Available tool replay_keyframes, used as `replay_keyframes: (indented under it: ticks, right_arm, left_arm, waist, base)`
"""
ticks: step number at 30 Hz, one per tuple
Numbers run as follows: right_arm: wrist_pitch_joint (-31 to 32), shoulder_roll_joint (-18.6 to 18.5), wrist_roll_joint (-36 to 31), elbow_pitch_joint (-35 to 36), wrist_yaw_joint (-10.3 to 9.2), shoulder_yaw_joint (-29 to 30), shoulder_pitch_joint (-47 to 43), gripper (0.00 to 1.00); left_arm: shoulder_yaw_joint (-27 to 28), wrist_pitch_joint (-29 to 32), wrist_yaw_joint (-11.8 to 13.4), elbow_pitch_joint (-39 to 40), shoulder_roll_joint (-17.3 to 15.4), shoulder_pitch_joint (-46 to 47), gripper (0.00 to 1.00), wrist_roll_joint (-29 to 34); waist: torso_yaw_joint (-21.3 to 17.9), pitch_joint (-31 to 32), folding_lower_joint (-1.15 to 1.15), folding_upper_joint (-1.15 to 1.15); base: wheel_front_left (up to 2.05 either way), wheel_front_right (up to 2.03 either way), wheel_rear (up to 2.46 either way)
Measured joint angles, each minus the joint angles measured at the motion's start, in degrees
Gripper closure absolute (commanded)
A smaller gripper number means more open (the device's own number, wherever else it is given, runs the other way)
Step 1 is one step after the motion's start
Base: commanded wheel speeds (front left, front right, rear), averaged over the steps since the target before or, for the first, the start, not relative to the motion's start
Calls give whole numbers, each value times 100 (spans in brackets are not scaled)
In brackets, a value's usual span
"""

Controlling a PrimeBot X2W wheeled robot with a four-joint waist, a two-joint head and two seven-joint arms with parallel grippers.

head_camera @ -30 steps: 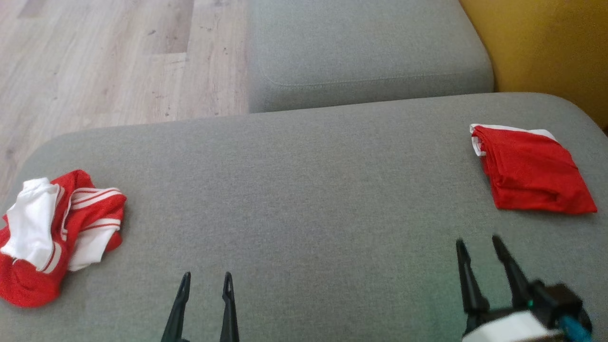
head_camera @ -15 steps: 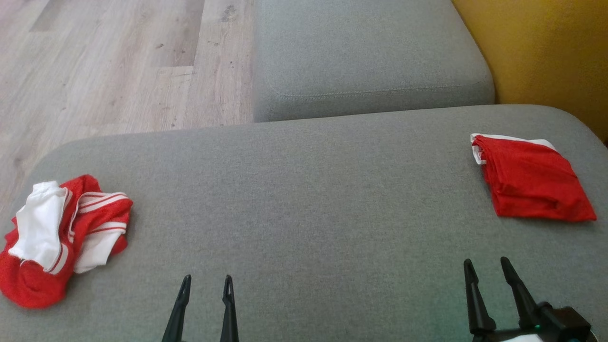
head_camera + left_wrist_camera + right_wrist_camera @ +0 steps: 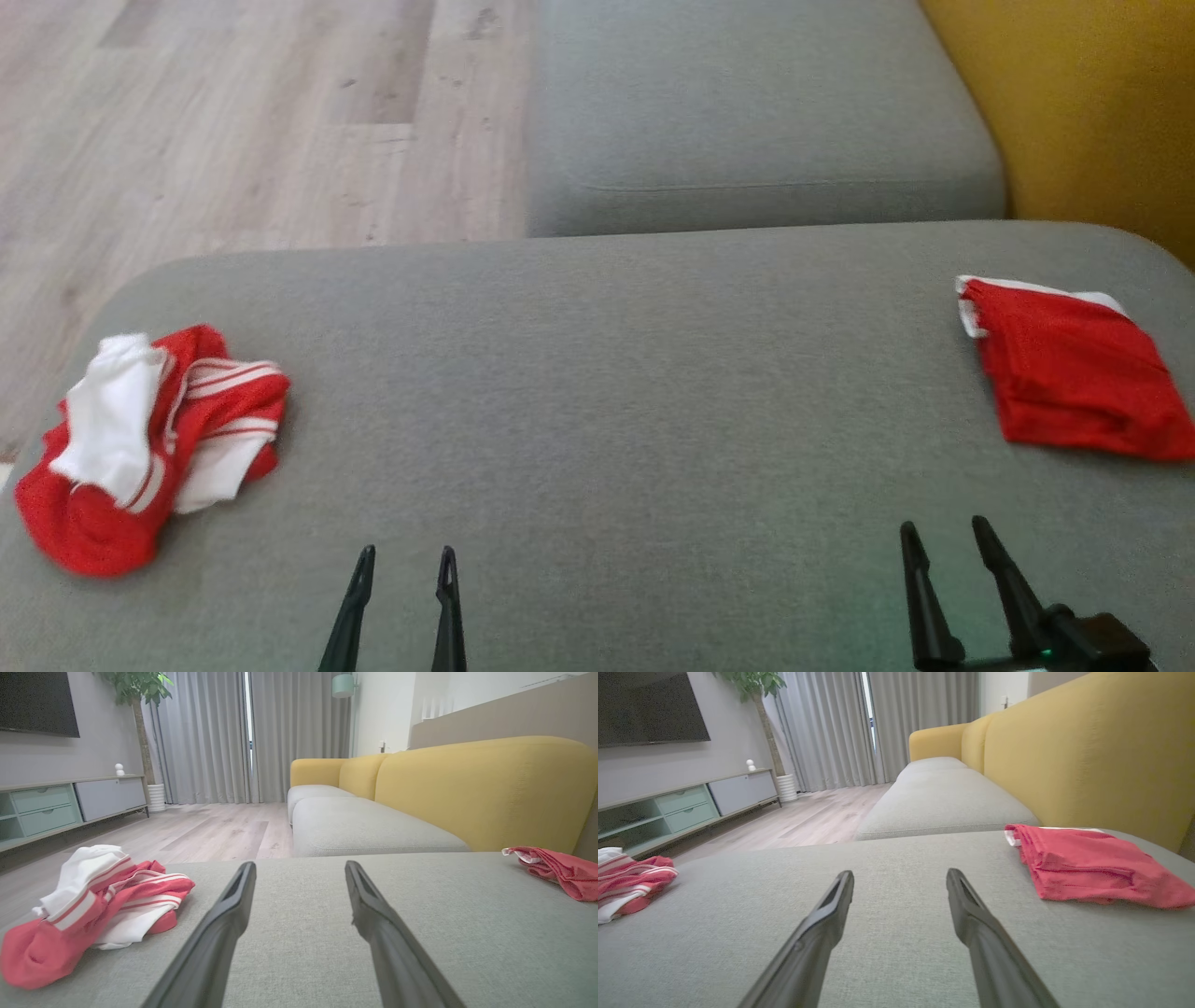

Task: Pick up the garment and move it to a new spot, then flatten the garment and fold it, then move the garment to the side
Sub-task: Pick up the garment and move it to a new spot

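Crumpled garment (image 3: 149, 448), red w/ white panels & stripes, lies bunched on the grey cushion (image 3: 607, 392), at the cushion's far left end, close to its rounded left corner. Left gripper (image 3: 406, 555) sits over the cushion's near edge, left of the cushion's middle. Fingers are spread apart, nothing between them, tips pointing across the cushion toward its far edge. The crumpled garment is well apart from those fingers, off to their left and a bit further in from the near edge. No contact.

Right gripper (image 3: 941, 527) is over the cushion's near edge too, toward the right end. Its fingers are also parted & empty, w/ bare cushion fabric showing in the gap in the right wrist view. Folded garment (image 3: 1074, 387), mostly red w/ a white strip at its far-left corner, lies flat at the cushion's right end, beyond the right fingers and slightly right of them. It's near but not touching.

Count:
- Garments: 2 (1 crumpled, 1 folded), at opposite ends of the cushion, w/ a wide bare stretch between.
- Grippers: 2, w/ 4 dark fingers in all.
- Grey cushions: 2, the second cushion (image 3: 747, 112) butting the first one's far edge.
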State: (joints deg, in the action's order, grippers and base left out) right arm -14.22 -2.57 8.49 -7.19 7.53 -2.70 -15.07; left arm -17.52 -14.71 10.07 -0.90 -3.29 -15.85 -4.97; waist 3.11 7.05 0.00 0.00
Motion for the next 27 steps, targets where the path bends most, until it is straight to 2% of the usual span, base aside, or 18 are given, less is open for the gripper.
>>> replay_keyframes:
  ticks: [7,20,27]
  right_arm:
    - [0,2,5,24,0,-188,1,0]
    - [0,9,62,24,0,-320,31,0]
    - [0,10,112,24,0,-332,43,0]
  left_arm:
    - [82,0,-2,15,-1,2,0,101]
    - [281,0,-8,54,-3,2,0,152]
    - [304,0,-47,122,-4,4,0,152]
  waist:
    - [535,-48,0,0]
    - [1777,-169,0,0]
    - [2260,-258,0,0]
  base:
    - [0,0,0]
    - [0,0,0]
    - [0,0,0]
